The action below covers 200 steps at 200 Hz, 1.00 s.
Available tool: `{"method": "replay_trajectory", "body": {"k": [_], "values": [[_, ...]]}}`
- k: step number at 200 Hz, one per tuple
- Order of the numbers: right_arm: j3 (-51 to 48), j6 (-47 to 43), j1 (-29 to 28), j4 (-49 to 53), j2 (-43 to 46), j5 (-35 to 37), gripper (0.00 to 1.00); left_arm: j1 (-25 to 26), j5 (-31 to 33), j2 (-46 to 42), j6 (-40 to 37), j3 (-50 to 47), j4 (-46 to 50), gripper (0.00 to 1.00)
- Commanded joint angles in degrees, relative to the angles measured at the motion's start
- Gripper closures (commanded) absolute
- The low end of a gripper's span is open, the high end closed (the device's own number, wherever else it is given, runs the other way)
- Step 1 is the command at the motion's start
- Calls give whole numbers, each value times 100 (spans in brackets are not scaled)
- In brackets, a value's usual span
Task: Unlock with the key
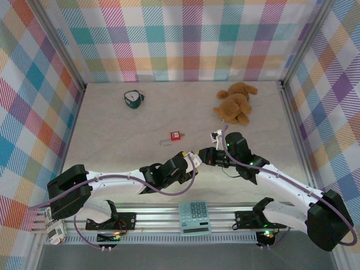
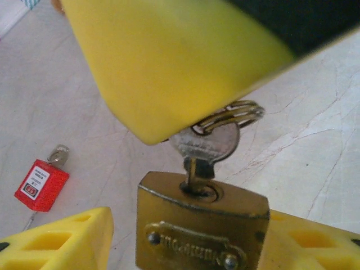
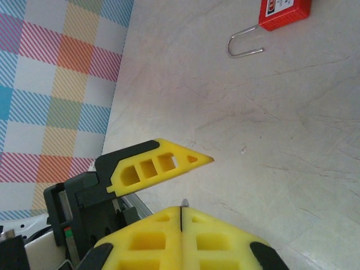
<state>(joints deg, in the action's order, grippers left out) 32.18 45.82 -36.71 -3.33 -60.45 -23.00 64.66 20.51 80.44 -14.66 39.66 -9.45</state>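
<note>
Two hands meet in the top view, left hand (image 1: 190,160) facing right hand (image 1: 203,156). Left wrist: the left hand is closing on a small brass padlock (image 2: 199,225), with a slim dull-metal key (image 2: 205,143) seated in its keyhole just ahead. Right wrist: the right hand pinches that key, likely to twist it.

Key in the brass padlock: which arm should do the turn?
Right. The right gripper is shut on the key, which is already seated in the padlock. The left gripper is closing on the padlock body, so it should probably just brace.
</note>
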Motion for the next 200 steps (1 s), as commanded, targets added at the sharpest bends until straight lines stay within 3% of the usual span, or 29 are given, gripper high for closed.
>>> {"method": "replay_trajectory", "body": {"k": [1, 50, 73, 102, 200], "values": [[127, -100, 32, -63, 101, -196, 100, -33, -100, -45, 50, 87, -223, 42], [138, -109, 32, -51, 112, -185, 100, -33, -50, -72, 82, 96, -237, 54], [130, -111, 32, -78, 72, -180, 100, -33, -56, -114, 152, 97, -256, 73], [97, -102, 22, -135, 25, -137, 100, -32, -85, -180, 231, 128, -311, 83], [166, -262, -432, -10, -330, 262, 100, -24, -3, -117, 176, 458, -546, 87]]}}
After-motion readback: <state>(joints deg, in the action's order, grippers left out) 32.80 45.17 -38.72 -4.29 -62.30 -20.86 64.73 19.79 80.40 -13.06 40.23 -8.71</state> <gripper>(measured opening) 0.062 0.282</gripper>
